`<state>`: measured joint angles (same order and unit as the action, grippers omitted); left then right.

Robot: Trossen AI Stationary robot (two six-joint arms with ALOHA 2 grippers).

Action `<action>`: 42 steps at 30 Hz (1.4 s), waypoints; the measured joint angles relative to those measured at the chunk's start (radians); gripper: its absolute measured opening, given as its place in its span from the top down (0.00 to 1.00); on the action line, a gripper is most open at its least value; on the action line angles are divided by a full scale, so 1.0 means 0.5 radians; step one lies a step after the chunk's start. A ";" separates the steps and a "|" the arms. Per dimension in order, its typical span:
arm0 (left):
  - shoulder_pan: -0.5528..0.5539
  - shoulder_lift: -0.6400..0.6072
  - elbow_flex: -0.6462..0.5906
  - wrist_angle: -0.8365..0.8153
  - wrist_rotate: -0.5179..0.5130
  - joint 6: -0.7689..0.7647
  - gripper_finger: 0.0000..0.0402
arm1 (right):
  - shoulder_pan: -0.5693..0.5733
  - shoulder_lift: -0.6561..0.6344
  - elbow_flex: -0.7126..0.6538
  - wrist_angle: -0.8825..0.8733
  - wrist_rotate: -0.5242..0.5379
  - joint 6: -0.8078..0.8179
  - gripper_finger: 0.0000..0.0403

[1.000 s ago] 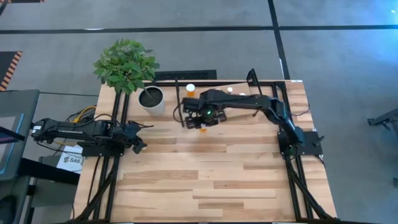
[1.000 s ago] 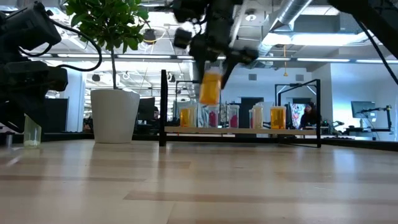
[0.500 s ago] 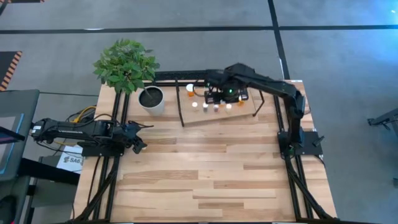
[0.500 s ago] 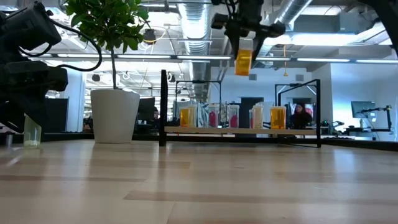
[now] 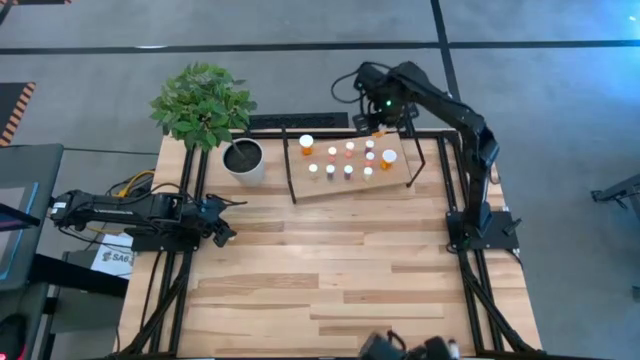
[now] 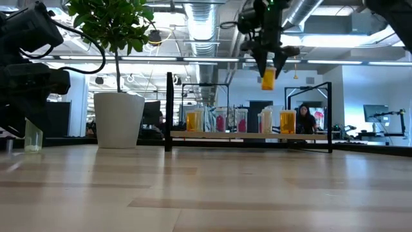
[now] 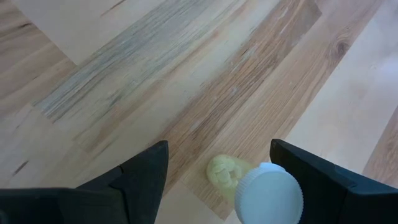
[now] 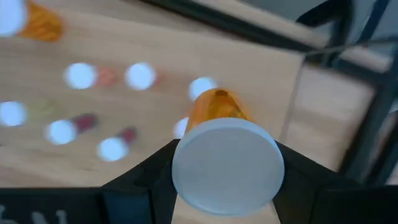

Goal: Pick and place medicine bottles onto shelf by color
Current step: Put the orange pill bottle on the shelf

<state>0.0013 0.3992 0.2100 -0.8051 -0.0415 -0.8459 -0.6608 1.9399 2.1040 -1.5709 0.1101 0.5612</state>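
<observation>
High view: right gripper hangs over the shelf's far edge, clamped on an orange bottle (white cap), above the bottles standing there; left gripper waits, fingers apart, well away from the shelf

ten bottles on one shelf, one plant

Right gripper: two dark fingers closed on an orange medicine bottle with a round white cap, cap toward the camera. Beyond it, a light wooden shelf board carrying blurred small bottles, white caps up, bodies orange or reddish where visible. Larger orange bottle at one corner. Thin black metal uprights along one end.
</observation>
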 joint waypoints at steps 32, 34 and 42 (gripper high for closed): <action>0.000 0.000 0.000 0.000 0.000 0.000 0.34 | -0.238 0.023 -0.663 0.656 0.046 -1.187 0.44; 0.000 0.000 0.000 0.000 0.000 0.000 0.34 | -0.233 0.025 -0.698 0.683 0.046 -1.221 0.44; 0.000 0.000 0.000 0.000 0.001 0.000 0.34 | -0.209 0.025 -0.747 0.745 0.056 -1.405 0.44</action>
<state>0.0013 0.3992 0.2100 -0.8051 -0.0410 -0.8459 -0.7651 1.9522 1.7306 -1.1985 0.1384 -0.1411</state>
